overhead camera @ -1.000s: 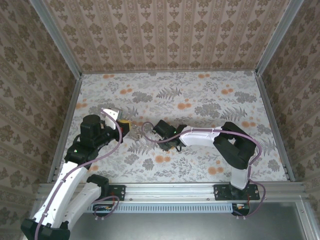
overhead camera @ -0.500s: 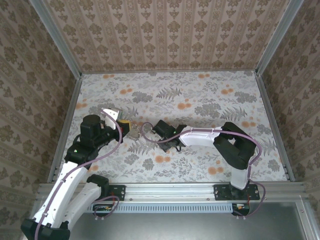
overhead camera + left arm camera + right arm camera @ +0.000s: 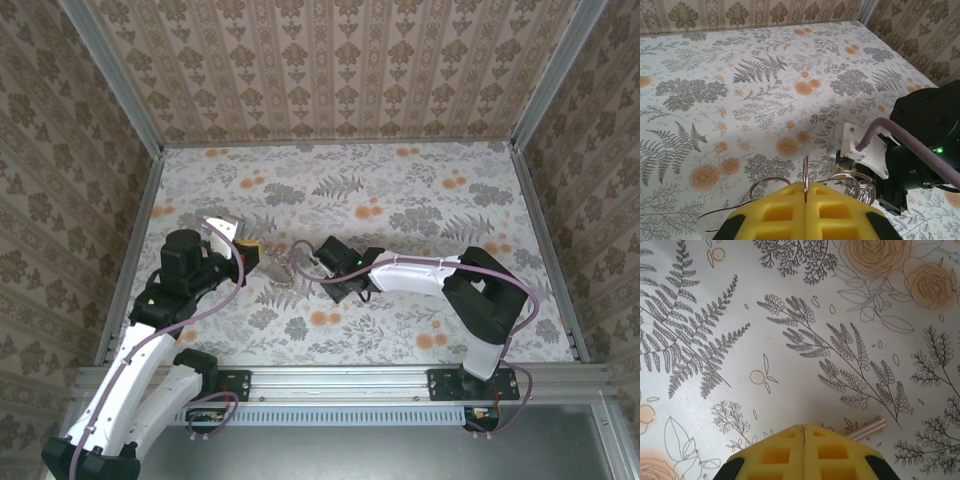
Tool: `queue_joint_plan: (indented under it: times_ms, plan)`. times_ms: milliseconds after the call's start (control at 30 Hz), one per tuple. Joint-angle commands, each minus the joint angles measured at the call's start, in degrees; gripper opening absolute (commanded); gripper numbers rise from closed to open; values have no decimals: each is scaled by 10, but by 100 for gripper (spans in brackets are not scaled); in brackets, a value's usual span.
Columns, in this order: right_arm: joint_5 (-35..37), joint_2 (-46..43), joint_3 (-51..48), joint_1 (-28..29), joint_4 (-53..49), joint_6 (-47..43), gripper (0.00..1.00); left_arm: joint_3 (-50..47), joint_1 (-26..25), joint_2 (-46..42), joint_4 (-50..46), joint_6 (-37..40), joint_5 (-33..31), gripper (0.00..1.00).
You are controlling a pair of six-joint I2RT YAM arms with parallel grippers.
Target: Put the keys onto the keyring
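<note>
My left gripper [image 3: 805,188] is shut on a thin silver ring, the keyring [image 3: 805,170], which stands edge-on between the yellow pads. More wire loops [image 3: 856,181] of it curl toward the right gripper's black head [image 3: 920,145]. From above, the keyring [image 3: 283,266] is a brownish loop stretched between the left gripper [image 3: 252,251] and the right gripper [image 3: 320,263]. My right gripper [image 3: 804,429] is shut just above the floral table. A pale metal tip of the keys [image 3: 868,428] pokes out beside its right pad. Whether it is pinched cannot be seen.
The floral table [image 3: 420,200] stretches open behind and to the right of both grippers. Patterned walls and aluminium rails [image 3: 130,260] fence the sides. A purple cable [image 3: 900,135] arcs over the right wrist.
The right gripper has closed and pulled a little to the right, so the keyring loop now shows between the two grippers. The left arm has stayed put.
</note>
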Motion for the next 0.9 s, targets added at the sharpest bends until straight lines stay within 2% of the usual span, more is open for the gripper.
queue_joint_plan:
  times_ms: [0,167,333,533,600,800,867]
  plan:
    - [-37,-15,-13,-6,4,-8,0,12,1,-5,-2,-6,9,0]
    - [-62,-48,-36,-12,22,-21,0,13,1,-2,-3,-5,19,0]
    - [-139,-171,-99,-38,79,-45,0,15,-3,-1,1,-2,32,0]
    - [-223,-290,-121,-82,88,-25,0,28,-25,5,-2,20,44,0]
    - [-259,-314,-116,-95,91,-1,0,35,-44,6,-1,36,47,0]
    - [-377,-405,-142,-100,183,50,0,59,-205,10,3,124,46,0]
    - [-401,-431,-151,-100,205,53,0,62,-232,13,5,144,56,0]
